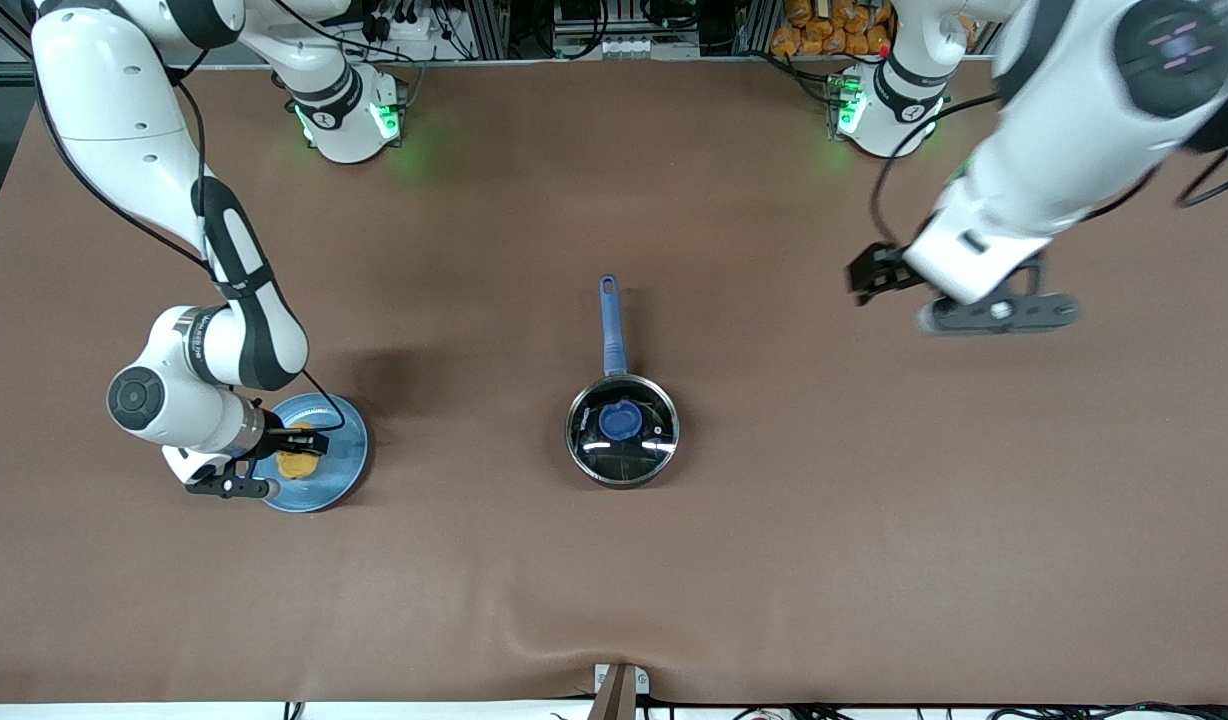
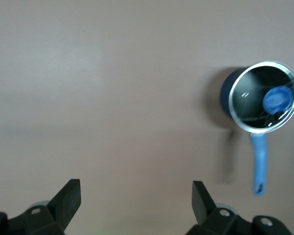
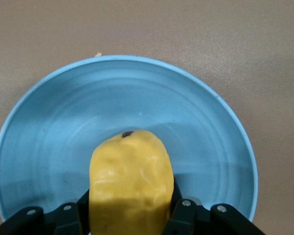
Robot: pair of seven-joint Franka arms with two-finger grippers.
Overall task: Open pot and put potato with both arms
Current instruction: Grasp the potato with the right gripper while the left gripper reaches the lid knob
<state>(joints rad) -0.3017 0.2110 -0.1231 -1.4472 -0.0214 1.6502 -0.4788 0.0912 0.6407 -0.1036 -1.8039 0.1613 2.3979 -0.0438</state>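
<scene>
At the light-blue plate (image 1: 336, 478) toward the right arm's end of the bench (image 1: 614, 580), the right end effector (image 1: 299, 441) grips the potato (image 1: 298, 464), while the lidded pot (image 1: 623, 431) sits mid-bench, and the left end effector (image 1: 879, 275) hovers over bare bench, fingers spread wide.

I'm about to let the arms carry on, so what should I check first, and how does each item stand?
1. Right gripper shut on the potato: ok, fingers press both its sides.
2. Potato lifted off the light-blue plate: cannot tell.
3. Glass lid off the pot: not ok, it is on, blue knob up.
4. Left gripper open for the knob: ok.
5. Left gripper over the lid: not ok, it hangs over bare table toward the left arm's end.
6. Pot upright, blue handle clear: ok.
</scene>
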